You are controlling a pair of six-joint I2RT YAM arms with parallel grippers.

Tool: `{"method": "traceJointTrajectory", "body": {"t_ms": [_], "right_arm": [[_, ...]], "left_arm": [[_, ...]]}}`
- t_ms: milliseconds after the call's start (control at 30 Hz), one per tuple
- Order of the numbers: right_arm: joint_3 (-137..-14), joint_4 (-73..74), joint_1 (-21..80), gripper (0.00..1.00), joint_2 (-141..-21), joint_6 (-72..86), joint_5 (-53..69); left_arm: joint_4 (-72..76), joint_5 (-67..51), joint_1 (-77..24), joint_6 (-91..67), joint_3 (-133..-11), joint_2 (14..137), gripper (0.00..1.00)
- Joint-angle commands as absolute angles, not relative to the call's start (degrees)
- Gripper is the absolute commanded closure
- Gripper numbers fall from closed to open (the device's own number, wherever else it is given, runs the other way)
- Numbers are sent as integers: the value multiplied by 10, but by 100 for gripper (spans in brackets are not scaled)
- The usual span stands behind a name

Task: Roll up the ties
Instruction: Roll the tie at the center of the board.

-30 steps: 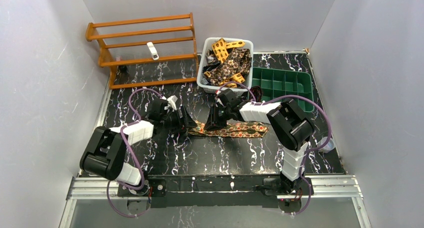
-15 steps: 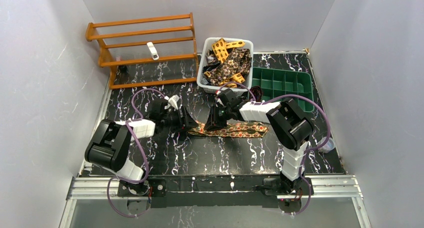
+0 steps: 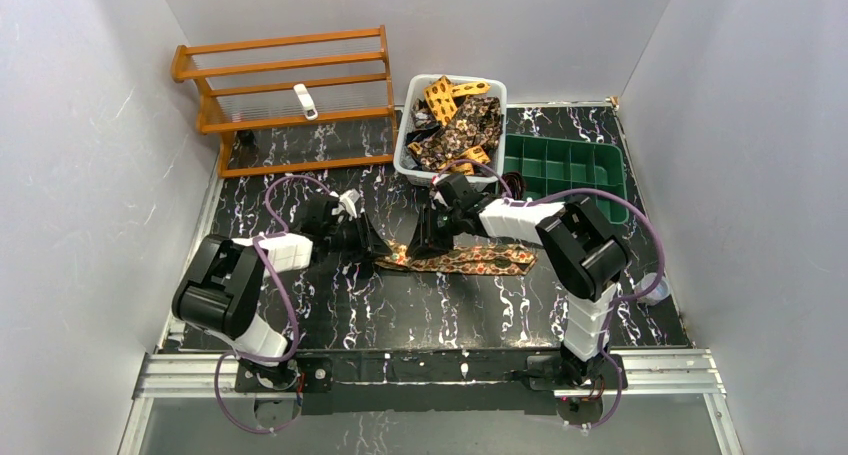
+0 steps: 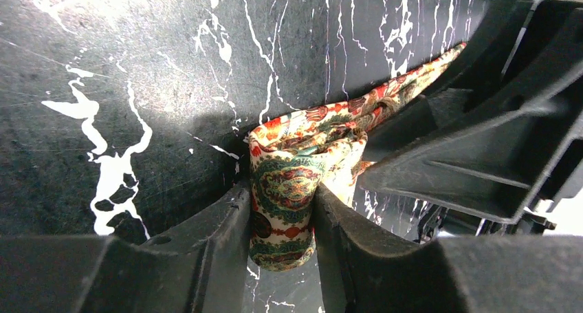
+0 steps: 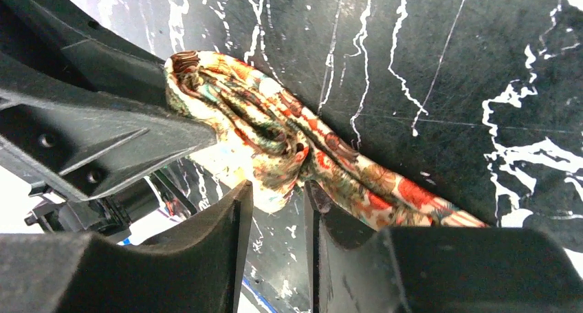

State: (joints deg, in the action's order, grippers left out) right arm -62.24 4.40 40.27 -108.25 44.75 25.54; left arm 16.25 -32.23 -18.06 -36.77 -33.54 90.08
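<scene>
Tie (image 4: 289, 182), crumpled paisley fabric, folded end clamped in left jaws, right jaws' grip unclear

One tie (image 3: 470, 261) laid out, one bin (image 3: 403, 163), one rack (image 3: 285, 95), one green tray (image 3: 570, 167)

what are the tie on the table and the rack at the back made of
The tie: soft woven fabric, maybe silk; it folds, creases, and shows a slight sheen under the paisley print. The rack: seemingly varnished wood, orange-brown and glossy.
</scene>
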Motion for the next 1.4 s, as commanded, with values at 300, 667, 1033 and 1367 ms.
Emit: {"method": "traceJointTrajectory", "body": {"t_ms": [300,667,1033,1367], "right_arm": [[-635,130,397,64,-1027,367,129],[-592,123,401,67,-1036,382,154],[-579,80,402,66,-1024,422,212],[-564,63,400,59,-947,461,164]], "left_arm": [[77,-232,-196,-376,-363,842,66],[16,-186,-204,-360,-402,836,66],[-156,-1,-301,-281,-500,850,66],[-246,211,-398,-282,-564,826,68]]}}
